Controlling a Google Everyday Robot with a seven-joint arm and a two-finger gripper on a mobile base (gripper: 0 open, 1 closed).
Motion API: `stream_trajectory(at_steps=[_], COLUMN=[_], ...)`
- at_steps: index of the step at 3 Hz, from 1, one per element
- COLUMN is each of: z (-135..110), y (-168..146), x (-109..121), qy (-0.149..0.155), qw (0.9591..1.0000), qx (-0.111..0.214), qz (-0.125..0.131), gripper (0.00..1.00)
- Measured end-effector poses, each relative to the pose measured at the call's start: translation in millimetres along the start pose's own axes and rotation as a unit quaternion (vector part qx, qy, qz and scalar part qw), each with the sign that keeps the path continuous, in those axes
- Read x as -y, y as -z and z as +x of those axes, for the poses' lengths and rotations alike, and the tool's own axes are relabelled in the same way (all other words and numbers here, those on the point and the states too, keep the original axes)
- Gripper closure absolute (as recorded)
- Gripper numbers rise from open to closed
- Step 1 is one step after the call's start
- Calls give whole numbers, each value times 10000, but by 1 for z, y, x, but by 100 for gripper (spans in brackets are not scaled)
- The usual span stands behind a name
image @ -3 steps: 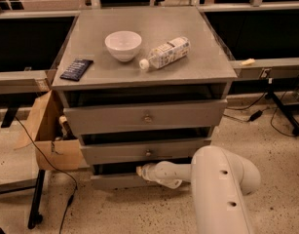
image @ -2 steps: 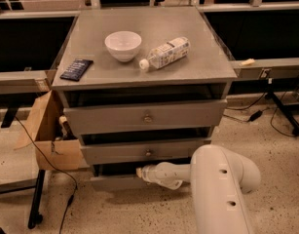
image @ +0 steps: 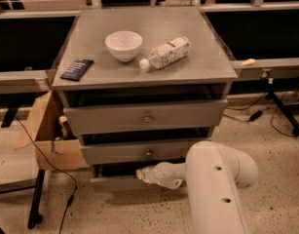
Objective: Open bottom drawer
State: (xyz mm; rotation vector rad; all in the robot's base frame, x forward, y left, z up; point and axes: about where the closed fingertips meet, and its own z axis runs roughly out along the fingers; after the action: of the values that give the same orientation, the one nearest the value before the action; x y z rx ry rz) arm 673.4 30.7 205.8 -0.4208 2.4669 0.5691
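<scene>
end effector (image: 140, 173) sits at the bottom drawer (image: 115, 183) front (clamped or not, i cannot tell); pulling step, next likely a straight outward draw.

Looks like a robot test lab or office workspace, speckled hard floor (image: 120, 213), loose black cables (image: 42, 151) trailing across it, long grey desk rails (image: 280, 66) over dark panels behind, open brown cardboard box (image: 46, 135) beside grey three-drawer cabinet (image: 188, 115), white arm's pincer (image: 140, 173) low at the bottom drawer (image: 112, 183) front
</scene>
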Motion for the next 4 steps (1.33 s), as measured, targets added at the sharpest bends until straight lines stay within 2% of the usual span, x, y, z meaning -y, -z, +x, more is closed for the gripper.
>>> stream_trajectory(at_steps=[3,4], z=[3,14], y=[7,10], x=[-3,-9], qy=[57,16], qw=[9999,9997], qx=[-116,-219], qz=[-17,-101], gripper=[100,100])
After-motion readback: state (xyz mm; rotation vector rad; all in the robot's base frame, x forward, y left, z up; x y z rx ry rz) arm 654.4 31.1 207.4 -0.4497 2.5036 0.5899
